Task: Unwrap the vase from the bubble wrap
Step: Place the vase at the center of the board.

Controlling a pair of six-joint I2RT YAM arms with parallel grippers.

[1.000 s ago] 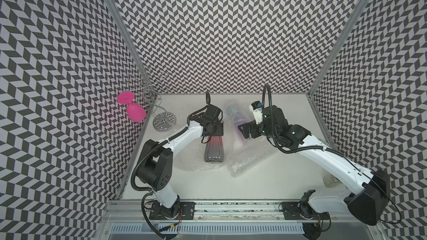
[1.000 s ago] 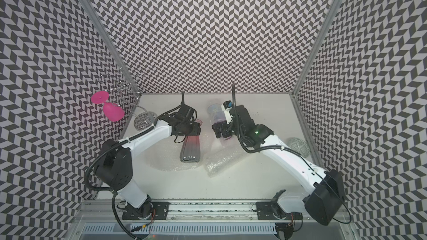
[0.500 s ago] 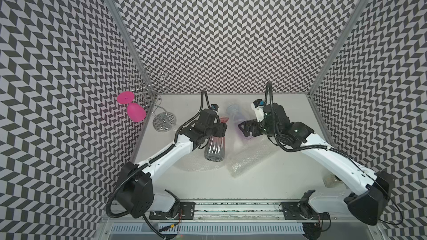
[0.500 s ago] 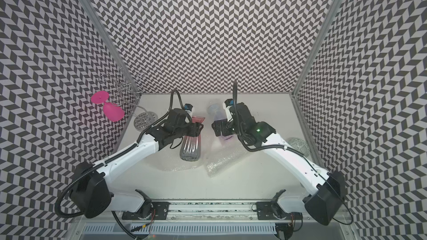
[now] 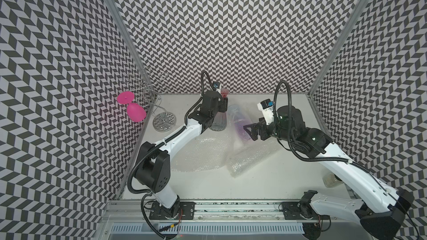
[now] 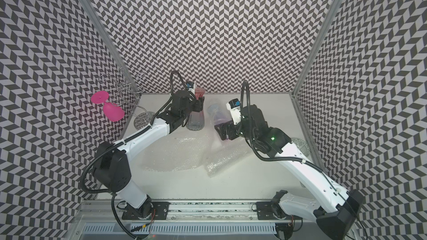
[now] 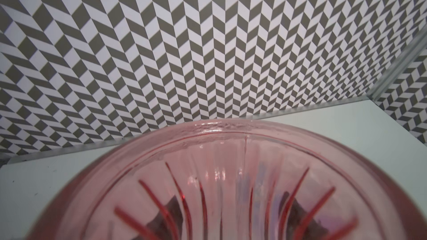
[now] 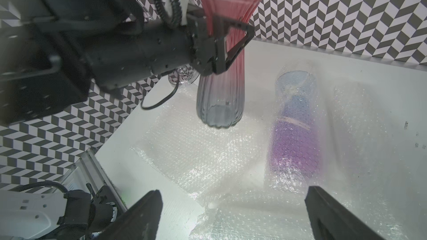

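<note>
One pink vase (image 8: 219, 102) hangs upright, mouth up, pinched by left fingers (image 8: 220, 31); right fingers (image 5: 252, 131) spread wide.

In both top views we look down from high above the front of the table (image 5: 288, 181), toward the back wall (image 5: 231, 31). The left wrist camera is very near the rim of the vase (image 7: 231, 135); the right wrist camera sees the same vase (image 8: 219, 88) from the side.

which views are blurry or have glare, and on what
Left wrist view: the pink vase rim fills the bottom, close and soft. Right wrist view: the left gripper looks smeared; the bubble wrap glints white. Both top views: sharp.
</note>
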